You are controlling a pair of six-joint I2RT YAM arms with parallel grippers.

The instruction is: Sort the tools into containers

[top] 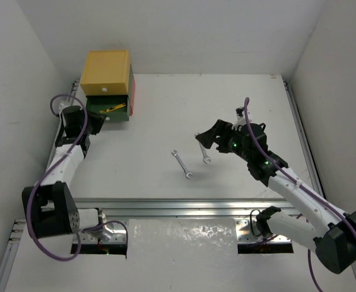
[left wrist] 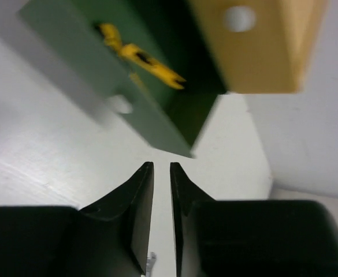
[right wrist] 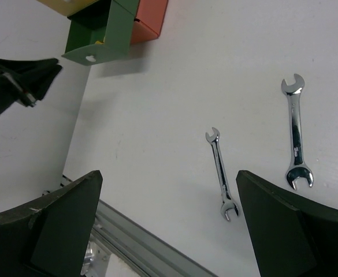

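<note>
We can only make out a blurred yellow tool [left wrist: 140, 57] in the open green drawer [left wrist: 154, 126] at 10 o'clock; the red drawer [top: 132, 94] is mostly hidden. Left gripper [left wrist: 162, 168] faces it, jaws nearly together, empty. Right gripper [right wrist: 169, 176], spread wide, hangs over 2 wrenches [right wrist: 222, 173].

Lighting: bright, even, diffuse; shadows soft. Left wrist view: green drawer [left wrist: 82, 57] blurred, 12 o'clock. Top view: glare, 6 o'clock.
</note>
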